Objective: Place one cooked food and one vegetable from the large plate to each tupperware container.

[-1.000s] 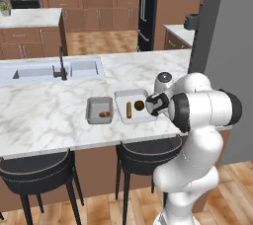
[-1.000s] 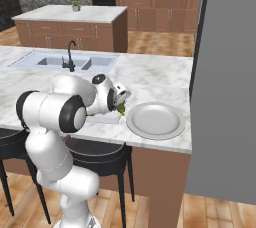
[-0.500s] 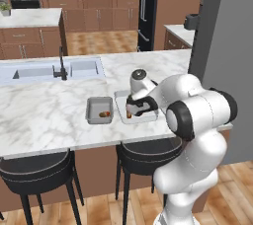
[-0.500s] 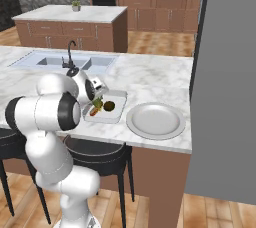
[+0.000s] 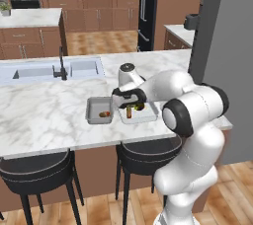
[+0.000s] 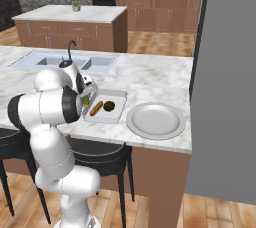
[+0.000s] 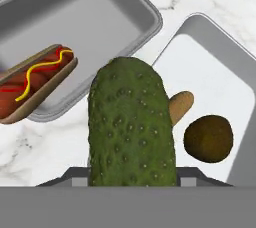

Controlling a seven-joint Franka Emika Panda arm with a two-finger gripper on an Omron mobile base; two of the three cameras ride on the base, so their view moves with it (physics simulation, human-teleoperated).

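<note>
Near the counter's front edge, the gripper (image 5: 129,104) hangs between the two tupperware containers (image 7: 95,17), fingers clamped partway on a bumpy pickle (image 7: 131,122), apparently bound for the smaller tray's hot dog (image 7: 35,79), the large plate (image 6: 155,120) bare.

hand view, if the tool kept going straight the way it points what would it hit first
Probably the marble counter in the gap between the darker tray and the lighter tray. The cucumber the tool holds would touch down first, close to the lighter tray's rim. Depth is hard to judge.
</note>
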